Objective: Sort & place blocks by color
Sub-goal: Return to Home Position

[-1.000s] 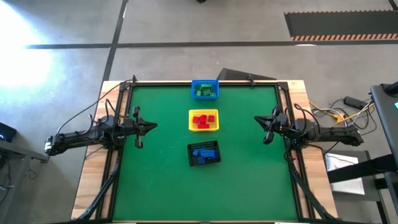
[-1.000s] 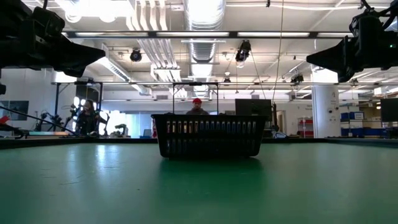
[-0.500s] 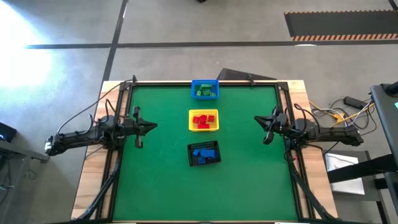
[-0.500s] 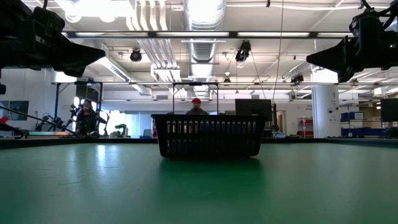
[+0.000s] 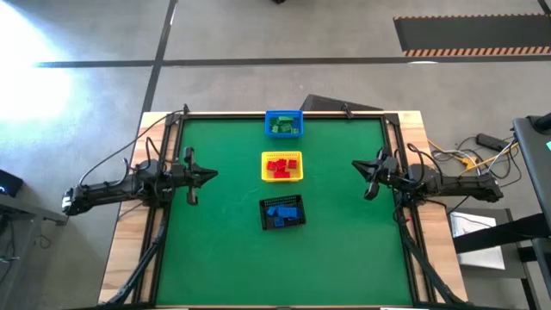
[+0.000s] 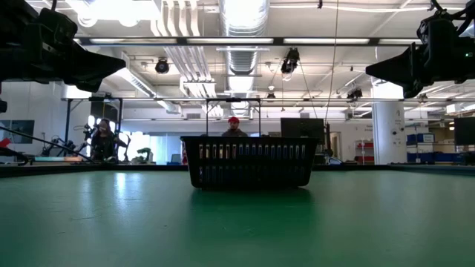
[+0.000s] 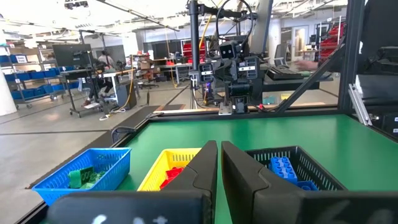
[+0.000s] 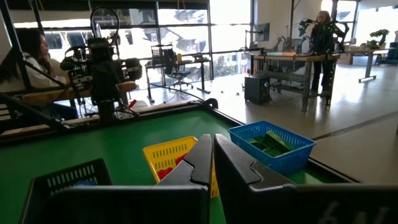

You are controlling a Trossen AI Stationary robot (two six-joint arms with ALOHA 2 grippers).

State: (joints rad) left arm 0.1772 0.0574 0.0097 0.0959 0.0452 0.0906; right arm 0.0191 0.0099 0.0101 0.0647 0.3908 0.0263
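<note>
Three mesh baskets stand in a row down the middle of the table. The blue basket (image 5: 283, 124) at the far edge holds the green blocks (image 5: 281, 127). The yellow basket (image 5: 281, 166) holds the red blocks (image 5: 279, 166). The black basket (image 5: 282, 212), nearest the near edge, holds the blue blocks (image 5: 281, 211). My left gripper (image 5: 213, 174) hovers shut above the table's left side, pointing toward the baskets. My right gripper (image 5: 355, 165) hovers shut above the right side, facing them too. Neither touches anything.
Bare green tabletop (image 5: 224, 250) lies on both sides of the basket row and toward the near edge. A raised frame (image 5: 284, 113) borders the table. In the low view the black basket (image 6: 249, 160) stands mid-table. People sit at desks in the room behind.
</note>
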